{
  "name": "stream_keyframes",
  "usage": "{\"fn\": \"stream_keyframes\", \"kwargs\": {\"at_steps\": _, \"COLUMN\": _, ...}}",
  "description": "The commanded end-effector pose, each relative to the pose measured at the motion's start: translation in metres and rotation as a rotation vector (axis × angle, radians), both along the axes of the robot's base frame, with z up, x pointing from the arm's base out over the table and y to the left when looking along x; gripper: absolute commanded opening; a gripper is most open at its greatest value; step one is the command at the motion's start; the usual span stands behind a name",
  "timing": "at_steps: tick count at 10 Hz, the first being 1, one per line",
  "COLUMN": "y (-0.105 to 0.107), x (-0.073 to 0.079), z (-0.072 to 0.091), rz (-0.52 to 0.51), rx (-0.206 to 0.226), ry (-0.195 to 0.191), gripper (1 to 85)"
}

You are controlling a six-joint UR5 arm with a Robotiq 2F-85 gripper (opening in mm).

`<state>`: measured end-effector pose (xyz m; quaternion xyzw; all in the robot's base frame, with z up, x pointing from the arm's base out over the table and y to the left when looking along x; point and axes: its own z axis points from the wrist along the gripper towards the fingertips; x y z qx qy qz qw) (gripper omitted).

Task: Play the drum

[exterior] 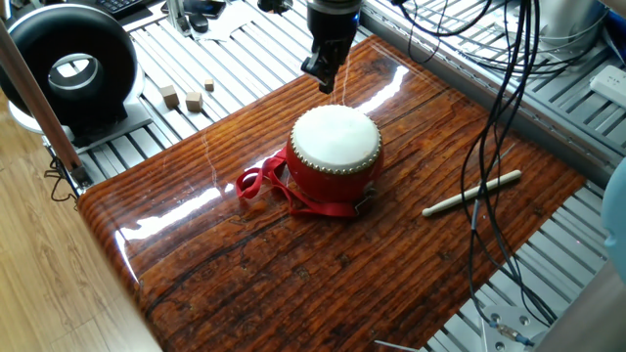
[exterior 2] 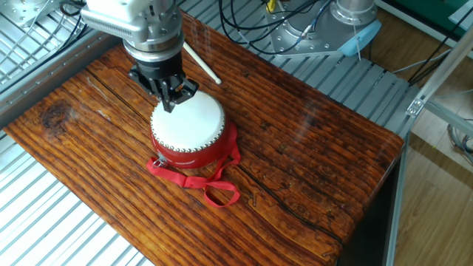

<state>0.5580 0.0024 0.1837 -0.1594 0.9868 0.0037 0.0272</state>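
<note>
The red drum [exterior: 335, 149] with its off-white skin head stands in the middle of the wooden table [exterior: 245, 274]; its red ribbon strap [exterior: 256, 183] trails to its left. In the other fixed view the drum [exterior 2: 188, 127] stands with the strap [exterior 2: 214, 188] in front of it. My gripper [exterior: 326, 80] hangs above the table just behind the drum's far rim, its fingers together and empty. In the other fixed view the gripper [exterior 2: 171, 102] points down over the skin's edge. A pale wooden drumstick [exterior: 471, 193] lies on the table to the right, also seen behind the gripper [exterior 2: 201, 63].
A black ring-shaped device [exterior: 68, 68] and small wooden blocks [exterior: 186, 98] sit on the slatted bench at the left. Black cables [exterior: 499, 108] hang over the table's right side. The arm's base [exterior 2: 347, 22] stands beyond the table.
</note>
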Motion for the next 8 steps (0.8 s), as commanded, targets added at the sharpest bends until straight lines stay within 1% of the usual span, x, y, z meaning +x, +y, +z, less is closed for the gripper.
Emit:
{"fn": "stream_keyframes", "kwargs": {"at_steps": 1, "y": 0.005, "x": 0.012, "z": 0.001, "rz": 0.062, "rx": 0.01, "ry": -0.043, "gripper": 1.0}}
{"fn": "stream_keyframes", "kwargs": {"at_steps": 2, "y": -0.001, "x": 0.017, "z": -0.002, "rz": 0.074, "rx": -0.014, "ry": -0.06, "gripper": 1.0}}
{"fn": "stream_keyframes", "kwargs": {"at_steps": 3, "y": -0.002, "x": 0.022, "z": -0.006, "rz": 0.07, "rx": -0.022, "ry": -0.073, "gripper": 1.0}}
{"fn": "stream_keyframes", "kwargs": {"at_steps": 4, "y": 0.002, "x": 0.023, "z": -0.008, "rz": 0.057, "rx": -0.009, "ry": -0.075, "gripper": 1.0}}
{"fn": "stream_keyframes", "kwargs": {"at_steps": 5, "y": 0.003, "x": 0.021, "z": -0.006, "rz": 0.043, "rx": -0.006, "ry": -0.069, "gripper": 1.0}}
{"fn": "stream_keyframes", "kwargs": {"at_steps": 6, "y": -0.003, "x": 0.021, "z": -0.005, "rz": 0.038, "rx": -0.025, "ry": -0.068, "gripper": 1.0}}
{"fn": "stream_keyframes", "kwargs": {"at_steps": 8, "y": -0.003, "x": 0.021, "z": -0.005, "rz": 0.041, "rx": -0.025, "ry": -0.068, "gripper": 1.0}}
